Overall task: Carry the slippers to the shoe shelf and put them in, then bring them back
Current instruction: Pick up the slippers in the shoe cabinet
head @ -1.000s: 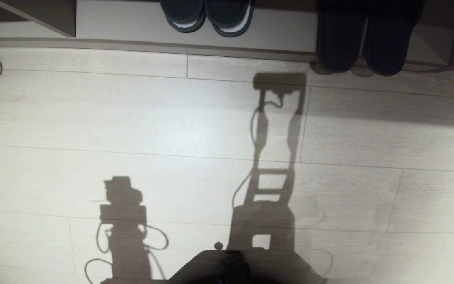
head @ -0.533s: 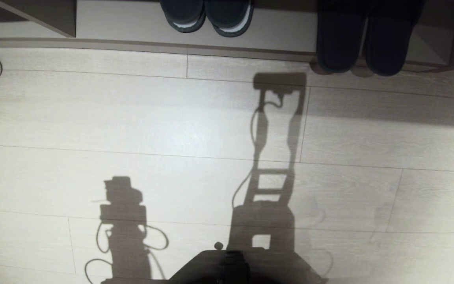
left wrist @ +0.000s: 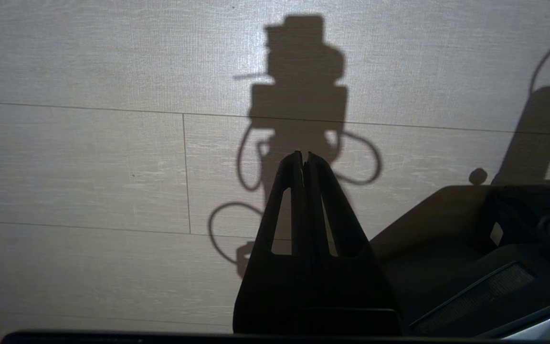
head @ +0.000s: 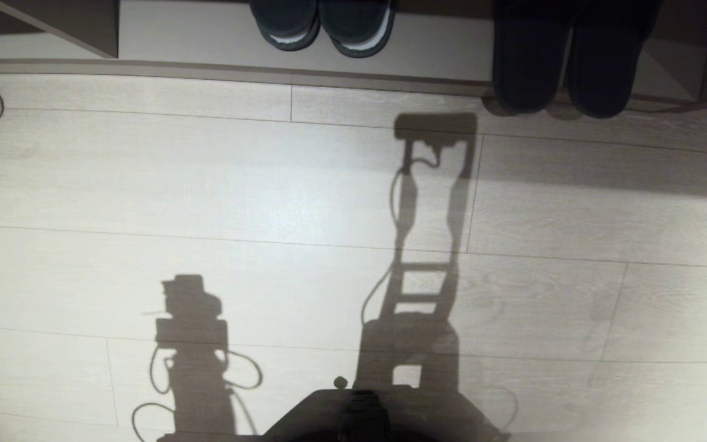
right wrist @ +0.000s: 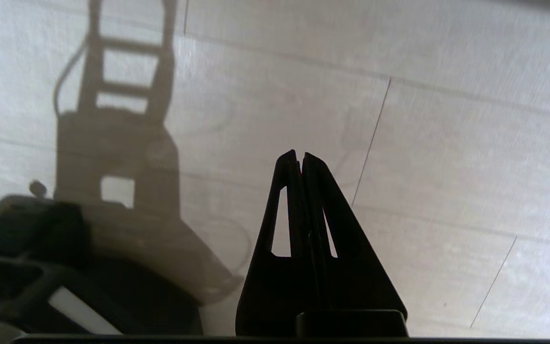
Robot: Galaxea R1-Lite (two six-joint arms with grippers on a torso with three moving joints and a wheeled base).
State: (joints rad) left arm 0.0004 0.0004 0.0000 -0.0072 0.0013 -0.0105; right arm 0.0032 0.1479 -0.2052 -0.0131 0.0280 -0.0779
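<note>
Here the right gripper [right wrist: 301, 155] and left gripper [left wrist: 303, 155] hang with fingers pressed together, holding nothing, over bare pale floor [head: 267, 184]. Far ahead of the right one, the shoe shelf [head: 439, 49] holds 2 slippers [head: 565, 67], dark, rounded toes overhanging its edge, beside another pair [head: 323, 24].

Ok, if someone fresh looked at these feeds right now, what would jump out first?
Probably the robot's long dark shadows stretched across the pale plank floor in the head view. Next, two pairs of footwear at the far edge: the slippers on the right, poking over the shoe shelf lip, and a lighter pair further left.
</note>
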